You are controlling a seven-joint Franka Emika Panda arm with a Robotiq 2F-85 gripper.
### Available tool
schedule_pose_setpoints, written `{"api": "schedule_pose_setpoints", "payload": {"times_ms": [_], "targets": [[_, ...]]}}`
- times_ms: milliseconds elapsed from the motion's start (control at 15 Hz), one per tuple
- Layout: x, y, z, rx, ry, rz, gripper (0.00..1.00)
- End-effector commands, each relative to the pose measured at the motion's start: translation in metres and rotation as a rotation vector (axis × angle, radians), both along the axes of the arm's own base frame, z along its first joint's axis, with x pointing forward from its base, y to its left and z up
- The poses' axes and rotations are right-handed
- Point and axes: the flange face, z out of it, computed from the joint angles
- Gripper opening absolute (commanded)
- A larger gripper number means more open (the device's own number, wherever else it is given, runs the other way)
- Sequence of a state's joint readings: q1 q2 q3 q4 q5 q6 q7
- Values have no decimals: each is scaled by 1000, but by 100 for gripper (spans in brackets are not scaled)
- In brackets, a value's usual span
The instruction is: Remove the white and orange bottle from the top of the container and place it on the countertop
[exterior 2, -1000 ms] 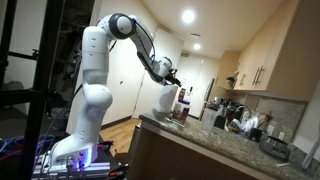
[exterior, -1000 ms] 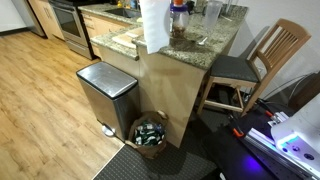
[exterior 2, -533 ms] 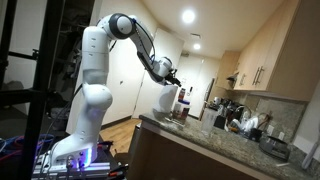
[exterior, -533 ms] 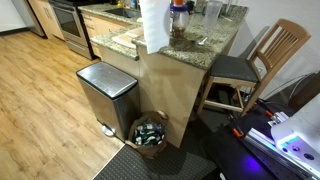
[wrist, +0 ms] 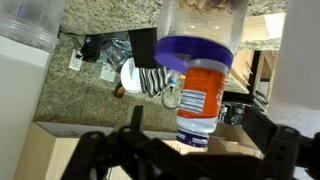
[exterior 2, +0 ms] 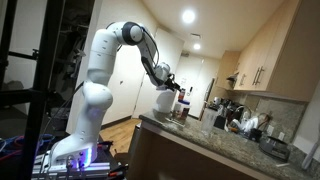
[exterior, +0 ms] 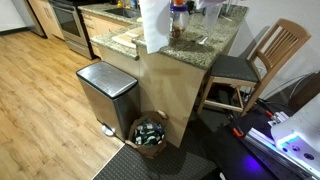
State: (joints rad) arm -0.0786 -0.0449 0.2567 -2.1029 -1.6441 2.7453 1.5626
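Since the earlier frame the arm (exterior 2: 105, 55) has lowered its elbow and reached further forward, and the claw (exterior 2: 176, 88) has dropped from above the white and orange bottle (exterior 2: 183, 98) to nearly level with it. Nothing else has shifted. The bottle stands upright on top of the clear jar (exterior: 178, 31) with a purple lid, which sits on the speckled granite desk (exterior: 205, 45) just beside the tall paper towel roll (exterior: 153, 22). In the wrist view the bottle fills the middle of the picture, with its purple-blue cap at the bottom, below the orange label. It stands in the gap between the claw's two dark fingers (wrist: 272, 148), which are spread wide apart on either side of it. Neither finger appears to touch the bottle, so nothing is gripped. The clear jar shows right above the bottle in that view. Further back on the granite lie a few small things, among them a white round piece (wrist: 132, 75) next to a striped one. In an exterior view a steel pedal bin (exterior: 106, 92) stands on the wooden floor (exterior: 40, 90) below the desk's edge. A brown paper bag (exterior: 150, 132) sits just beside the bin, and a wooden chair (exterior: 270, 55) stands at the desk's far side.
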Motion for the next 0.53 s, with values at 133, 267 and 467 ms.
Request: {"api": "schedule_pose_setpoints", "payload": {"times_ms": [133, 267, 467], "targets": [[11, 0, -6, 15, 3, 12, 100], [15, 0, -4, 73, -17, 48, 100], [18, -8, 6, 138, -73, 42, 100]]}}
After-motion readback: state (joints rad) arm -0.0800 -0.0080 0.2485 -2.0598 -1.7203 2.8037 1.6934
